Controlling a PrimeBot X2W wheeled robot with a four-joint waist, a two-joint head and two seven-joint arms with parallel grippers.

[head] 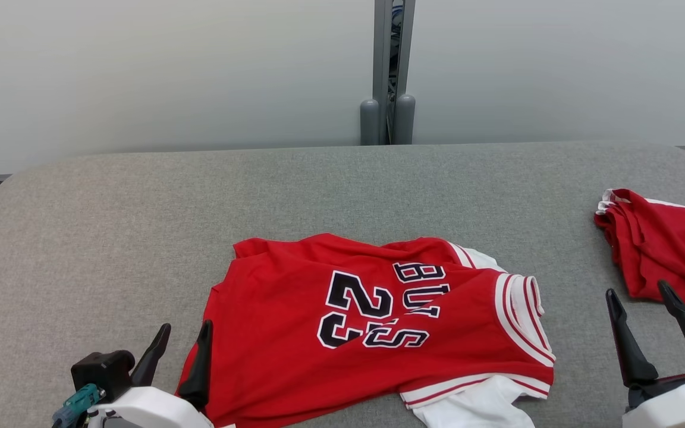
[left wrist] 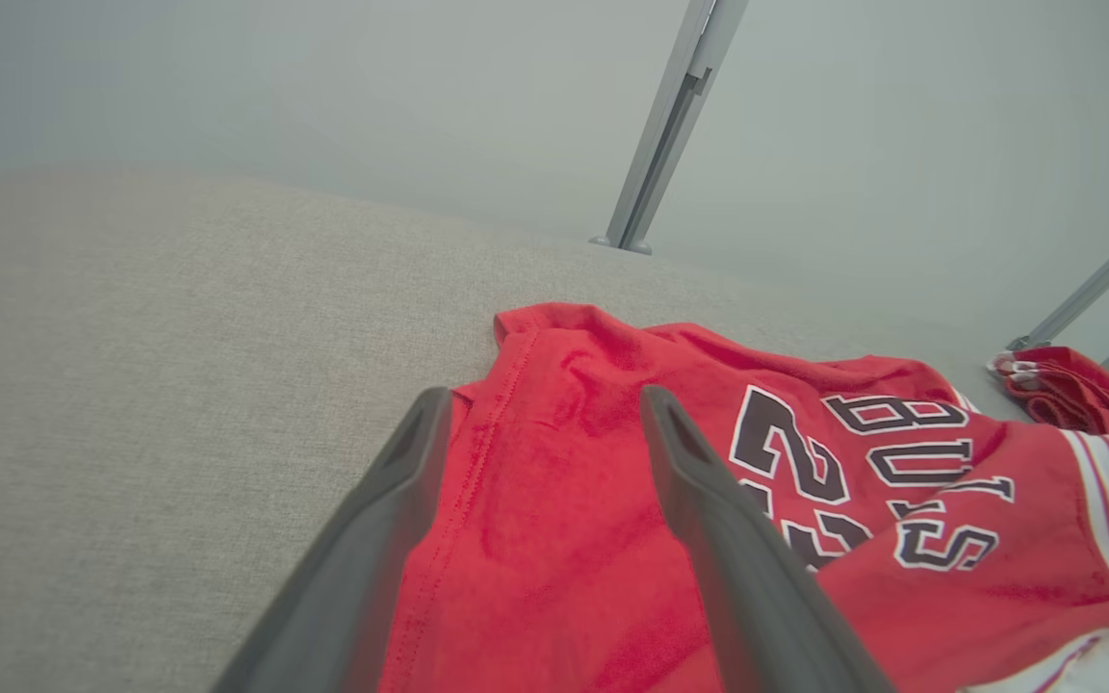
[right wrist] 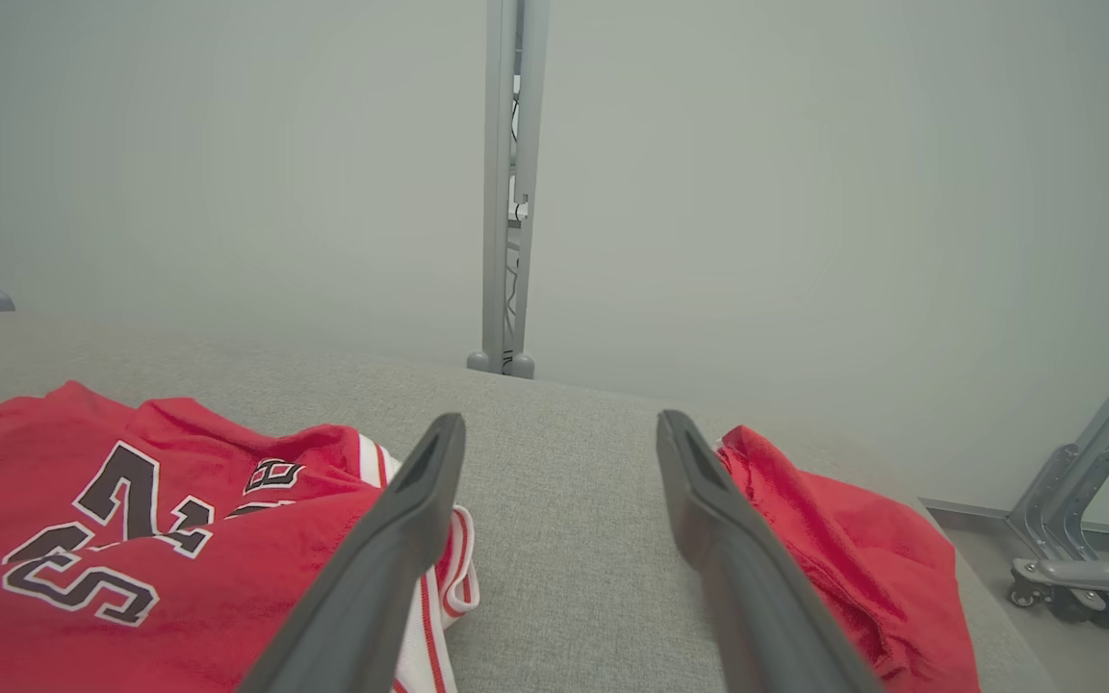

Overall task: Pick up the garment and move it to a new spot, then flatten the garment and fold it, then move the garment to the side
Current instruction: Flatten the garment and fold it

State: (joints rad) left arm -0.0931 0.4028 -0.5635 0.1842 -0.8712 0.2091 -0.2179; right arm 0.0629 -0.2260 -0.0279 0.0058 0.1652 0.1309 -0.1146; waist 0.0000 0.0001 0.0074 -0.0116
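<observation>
Hovering left pincer point(head: 186, 326), wide apart and empty, over jersey point(head: 277, 285) edge; hanging right pincer point(head: 637, 288), likewise apart and empty, above counter point(head: 140, 226) beside red cloth point(head: 663, 244).

You have a grey fabric-covered table point(head: 140, 226) spanning the head view, its far corners rounded at 10 and 2 o'clock. Behind it, pale frosted wall panels point(head: 140, 71) run the full width, evenly lit, with no hard shadows. At 12 o'clock a grey metal post point(head: 387, 59) stands in the seam between the panels, with two rounded grey caps point(head: 370, 122) at its foot. In your right wrist view, at 4 o'clock, note grey floor point(right wrist: 997, 539) and a grey metal frame on casters point(right wrist: 1074, 574), with angled struts rising from it
</observation>
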